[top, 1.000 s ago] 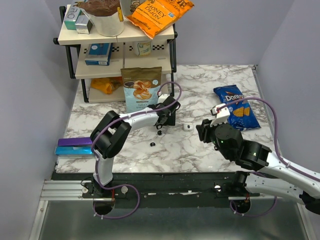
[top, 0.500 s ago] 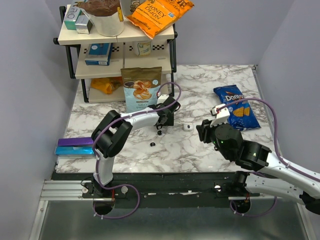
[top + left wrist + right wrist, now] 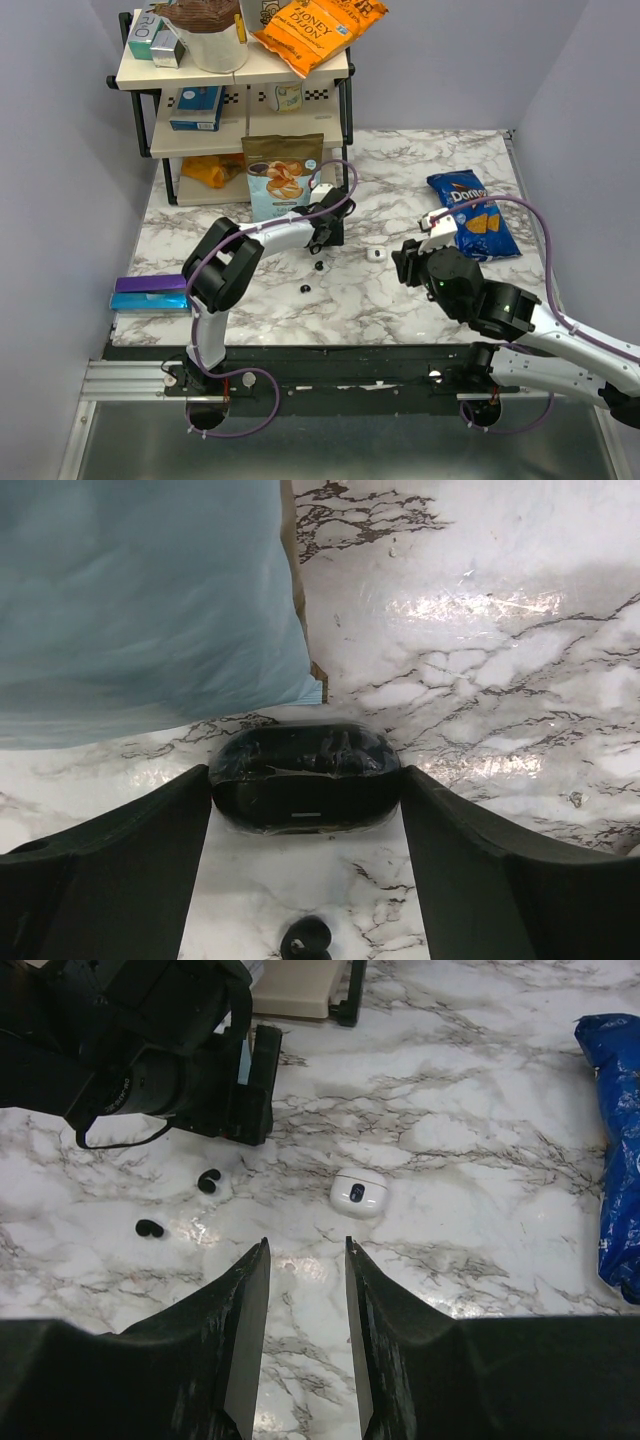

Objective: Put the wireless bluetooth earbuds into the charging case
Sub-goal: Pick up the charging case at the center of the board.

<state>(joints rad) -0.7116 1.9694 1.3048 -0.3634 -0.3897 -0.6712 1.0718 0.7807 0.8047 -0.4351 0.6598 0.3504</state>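
My left gripper point(image 3: 329, 232) lies low on the marble, next to the light blue pouch. Its fingers are on both sides of the black oval charging case point(image 3: 300, 765), but my left gripper point(image 3: 305, 792) is still open. The case's lid looks shut. The arm hides the case in the top view. One black earbud point(image 3: 305, 942) lies just in front of the case; it also shows in the top view point(image 3: 318, 265). The second earbud point(image 3: 303, 288) lies nearer the front. Both earbuds show in the right wrist view point(image 3: 209, 1180) point(image 3: 150, 1228). My right gripper point(image 3: 307, 1245) is open and empty above the table, right of the buds point(image 3: 402, 262).
A small white case point(image 3: 358, 1192) lies ahead of my right gripper, also in the top view point(image 3: 375, 254). The light blue pouch point(image 3: 283, 178) stands against a shelf rack point(image 3: 235, 90). A blue Doritos bag point(image 3: 472, 212) lies at right. A purple box point(image 3: 150, 290) lies at the left edge.
My left gripper has slid a little away from me, toward the pouch, with the black case in it. The near earbud now lies farther in front of it. The right arm has barely moved.
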